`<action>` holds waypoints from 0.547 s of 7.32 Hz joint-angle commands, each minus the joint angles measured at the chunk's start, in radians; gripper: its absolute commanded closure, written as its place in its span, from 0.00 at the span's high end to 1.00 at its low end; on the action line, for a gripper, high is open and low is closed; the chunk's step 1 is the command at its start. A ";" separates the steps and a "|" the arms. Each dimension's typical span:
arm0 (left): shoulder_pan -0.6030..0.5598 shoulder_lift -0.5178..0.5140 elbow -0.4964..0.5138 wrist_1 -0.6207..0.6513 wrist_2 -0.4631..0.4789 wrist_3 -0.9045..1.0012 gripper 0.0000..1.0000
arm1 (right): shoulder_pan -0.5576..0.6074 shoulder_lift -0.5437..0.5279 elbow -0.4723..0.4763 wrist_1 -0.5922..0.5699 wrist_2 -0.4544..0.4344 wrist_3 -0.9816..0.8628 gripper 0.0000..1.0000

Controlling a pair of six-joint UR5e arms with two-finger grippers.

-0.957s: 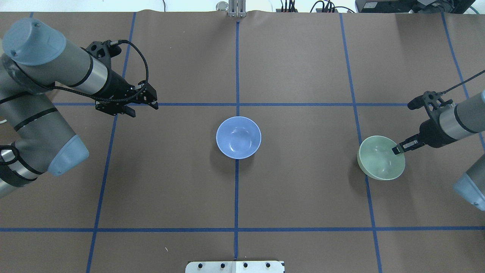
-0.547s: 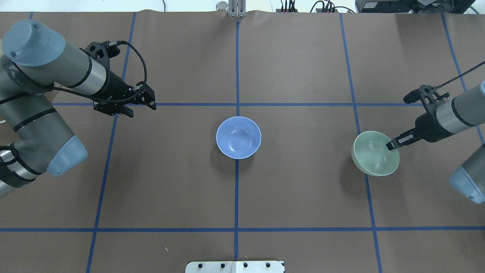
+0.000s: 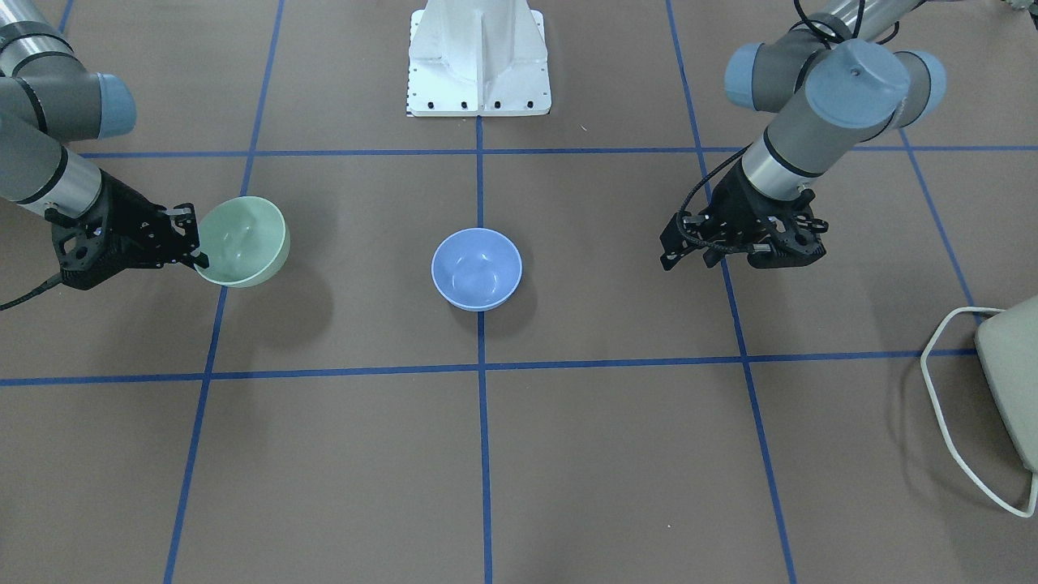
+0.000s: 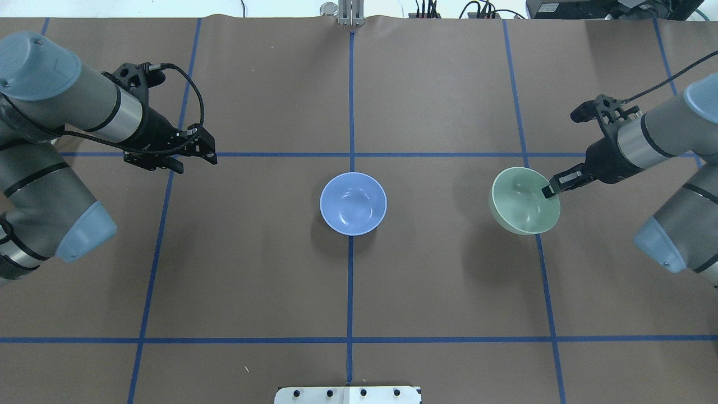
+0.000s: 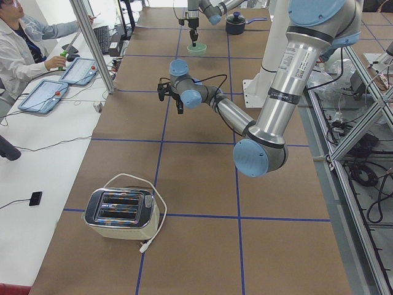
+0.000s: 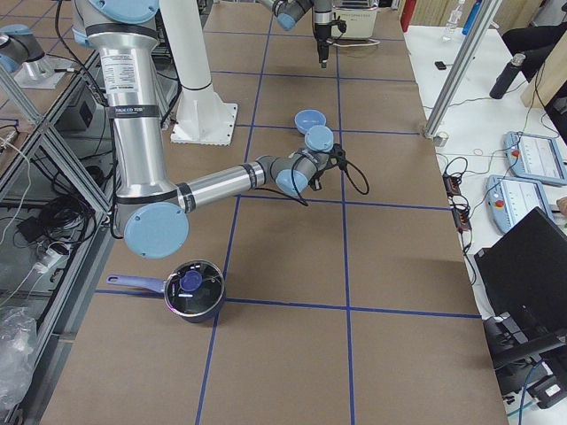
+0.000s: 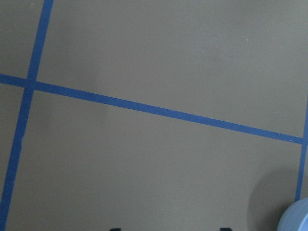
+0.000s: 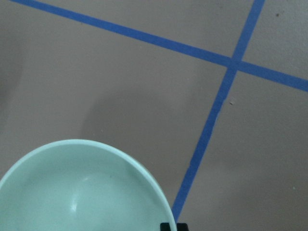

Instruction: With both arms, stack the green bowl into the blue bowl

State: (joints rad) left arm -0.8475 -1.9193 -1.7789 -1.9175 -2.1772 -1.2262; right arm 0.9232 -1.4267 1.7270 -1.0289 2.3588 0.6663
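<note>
Carried inward since a second ago, the green bowl (image 4: 525,201) hangs above the counter (image 4: 437,280), rim clenched in the jaws of the right arm (image 4: 645,140), well apart from the blue bowl (image 4: 353,203), while the jaws of the left arm (image 4: 84,106) hang released, so stacking remains undone.

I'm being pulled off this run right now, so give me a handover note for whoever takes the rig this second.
Right end effector: shut on the rim of the green bowl, which hangs tilted, apparently off the table, on the robot's right.
Left end effector: open, empty, above bare table on the robot's left.
Blue bowl: upright, empty, on the centre tape line.
Done: green bowl grasped and raised.
Left: carry it over the blue bowl, set it inside, release.
</note>
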 commanded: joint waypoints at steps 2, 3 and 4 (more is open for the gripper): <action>-0.030 0.081 -0.025 -0.002 -0.004 0.144 0.74 | -0.003 0.188 0.043 -0.285 -0.015 0.009 0.04; -0.031 0.109 -0.037 -0.003 -0.004 0.175 0.74 | -0.010 0.260 0.045 -0.377 -0.047 0.009 0.04; -0.036 0.120 -0.037 -0.005 -0.004 0.192 0.74 | -0.033 0.317 0.045 -0.440 -0.082 0.015 0.04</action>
State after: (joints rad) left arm -0.8779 -1.8208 -1.8109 -1.9204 -2.1812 -1.0645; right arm 0.9102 -1.1887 1.7694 -1.3729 2.3153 0.6762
